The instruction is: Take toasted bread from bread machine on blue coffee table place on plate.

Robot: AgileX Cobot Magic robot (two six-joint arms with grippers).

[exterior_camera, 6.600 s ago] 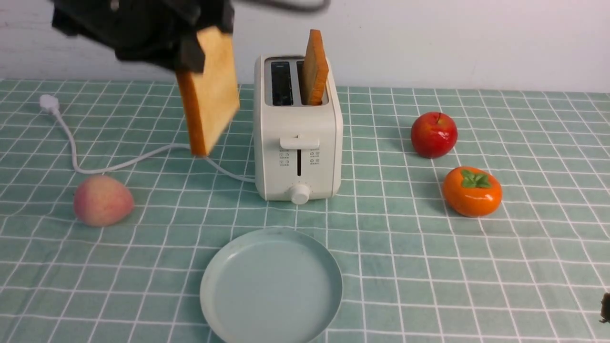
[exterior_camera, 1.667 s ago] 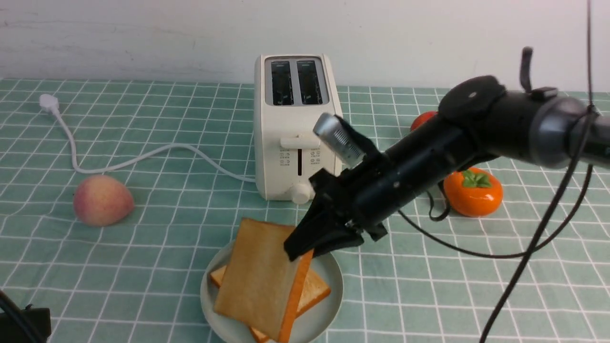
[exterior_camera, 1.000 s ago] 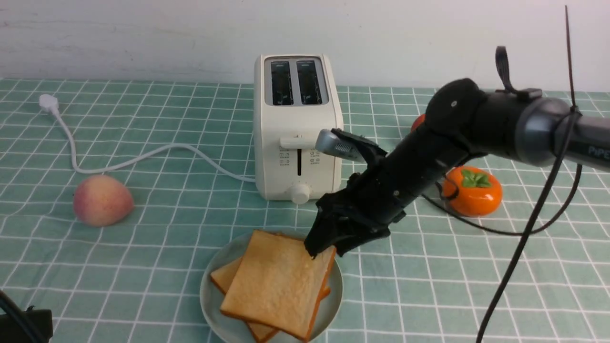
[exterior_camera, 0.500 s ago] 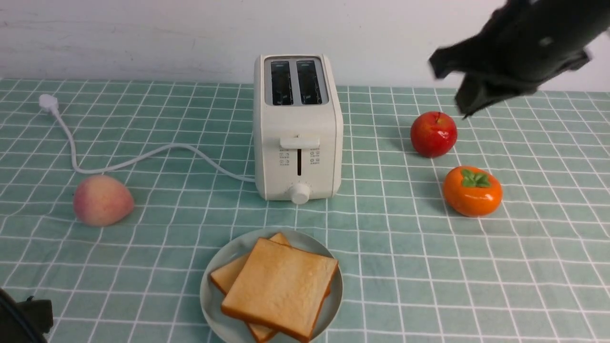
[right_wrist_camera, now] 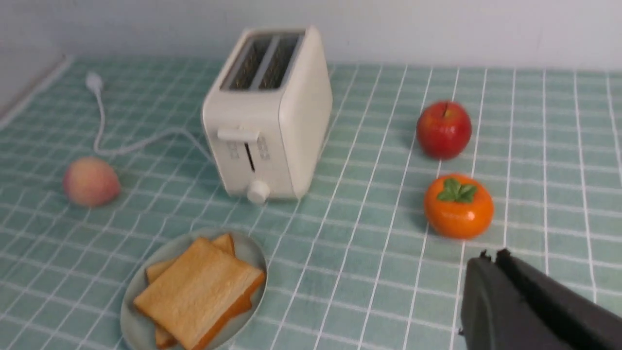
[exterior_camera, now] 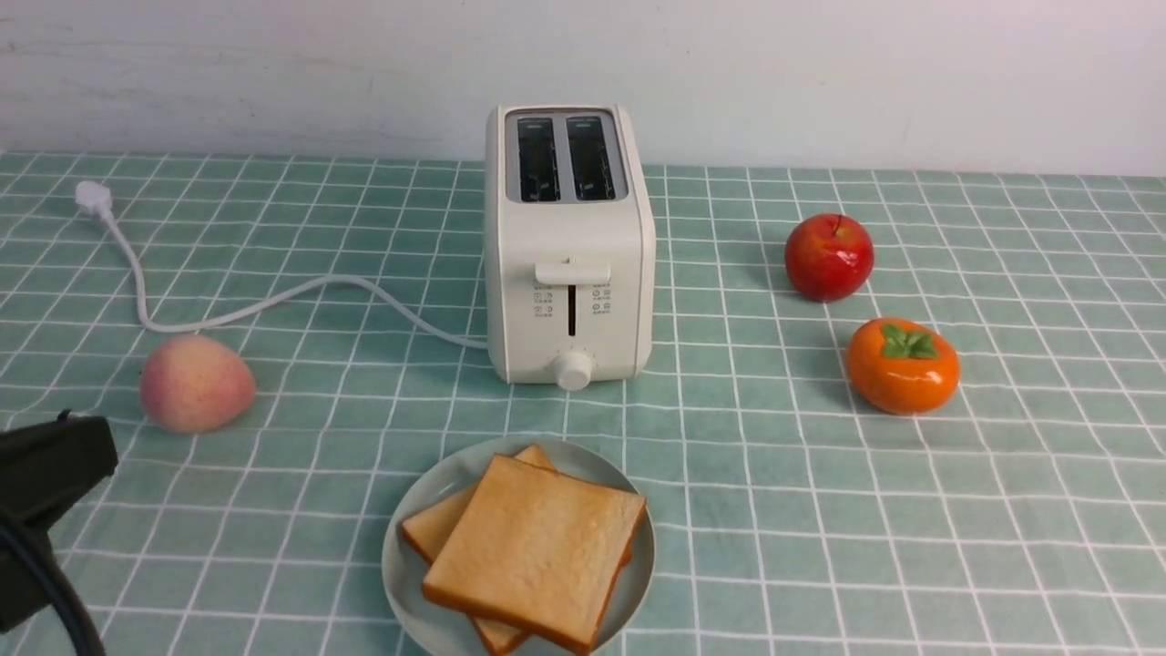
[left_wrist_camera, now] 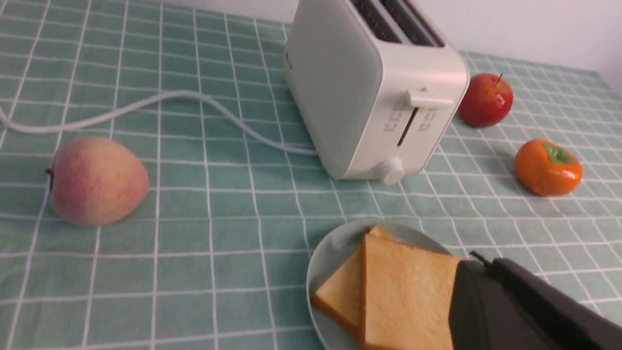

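I see the toast (exterior_camera: 537, 547) stacked on the plate (exterior_camera: 437, 478), right of my left claw (left_wrist_camera: 474, 260) and left of my right claw (right_wrist_camera: 491, 256). Both claws are pressed together, holding nothing.

No word, brand or number can be read. The only printing is on the front of the cream-white boxy two-slot toaster (exterior_camera: 569, 246), mid-frame in the front view. There, small grey icons (exterior_camera: 543, 302) with tiny captions flank the vertical lever slot (exterior_camera: 571, 310), all too small to make out.
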